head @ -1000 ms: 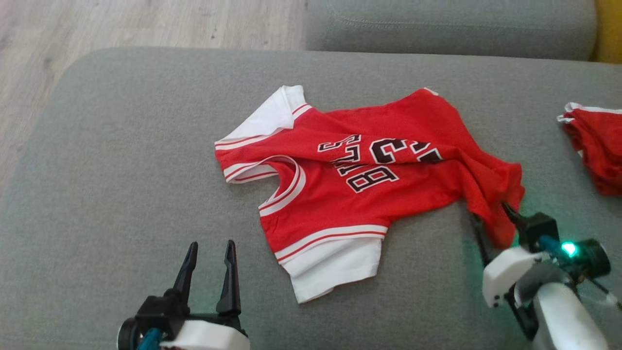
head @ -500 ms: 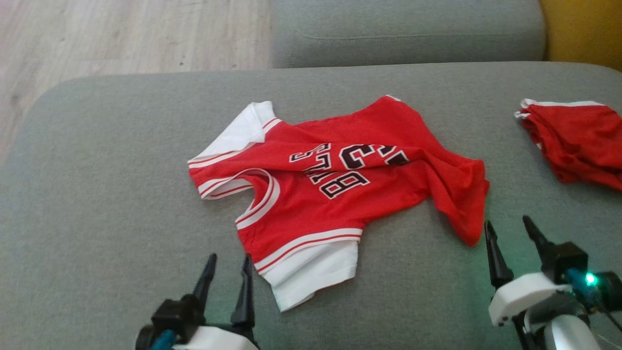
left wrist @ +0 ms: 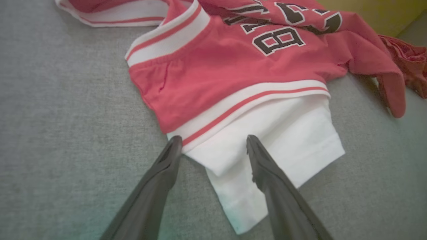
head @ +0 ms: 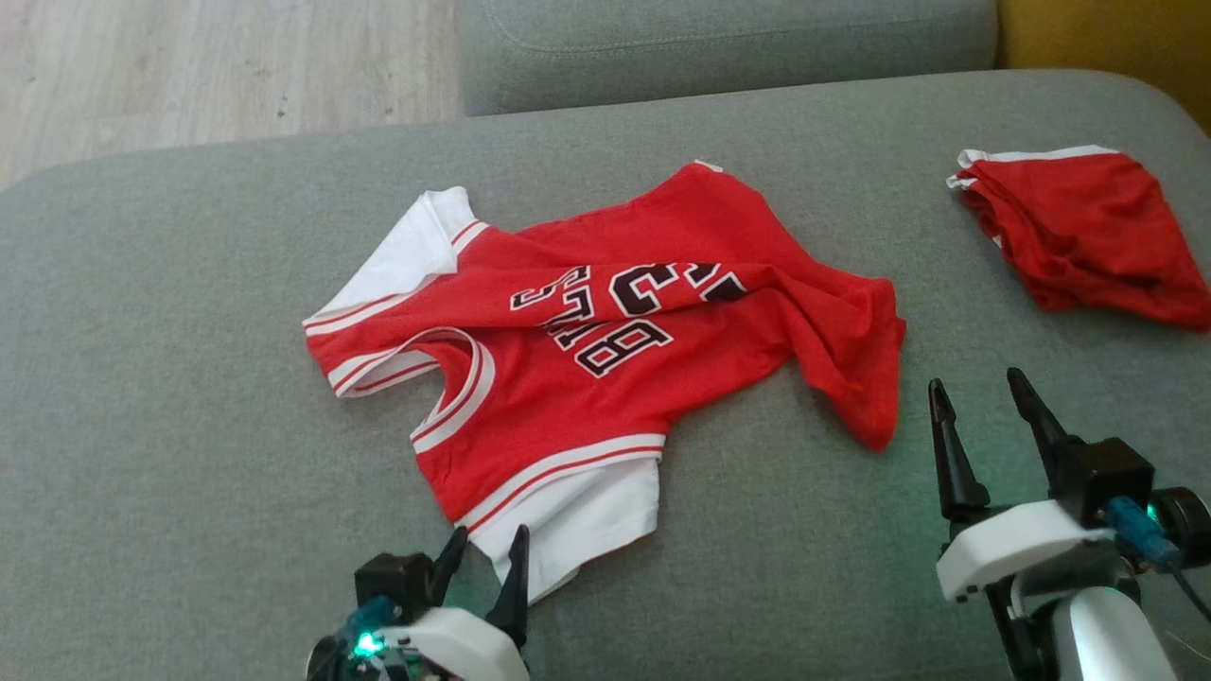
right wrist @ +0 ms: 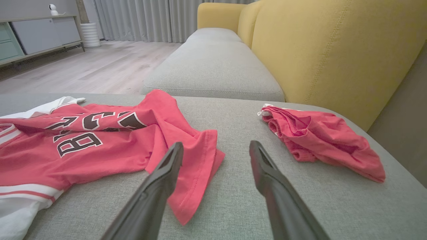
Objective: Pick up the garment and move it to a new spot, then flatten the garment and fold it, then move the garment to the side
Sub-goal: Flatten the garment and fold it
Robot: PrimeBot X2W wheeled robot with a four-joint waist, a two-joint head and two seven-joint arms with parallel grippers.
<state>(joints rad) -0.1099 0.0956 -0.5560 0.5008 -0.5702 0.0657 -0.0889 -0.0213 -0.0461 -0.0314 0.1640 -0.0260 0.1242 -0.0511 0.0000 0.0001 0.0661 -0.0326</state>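
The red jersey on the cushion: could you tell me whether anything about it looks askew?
Yes. The jersey lies rumpled, not flat: a fold runs across its black lettering, hiding part of it, and its hem end is bunched.

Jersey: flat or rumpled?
Rumpled, not folded. The red jersey lies spread on the grey cushion, but a ridge crosses its lettering and its hem end is bunched.

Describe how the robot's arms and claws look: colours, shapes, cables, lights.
Both the left claw and right claw have two long, dark, tapering fingers on a black block, backed by a white shell. A teal cable plug and a green light sit at each wrist. The right forearm is pale and rounded.
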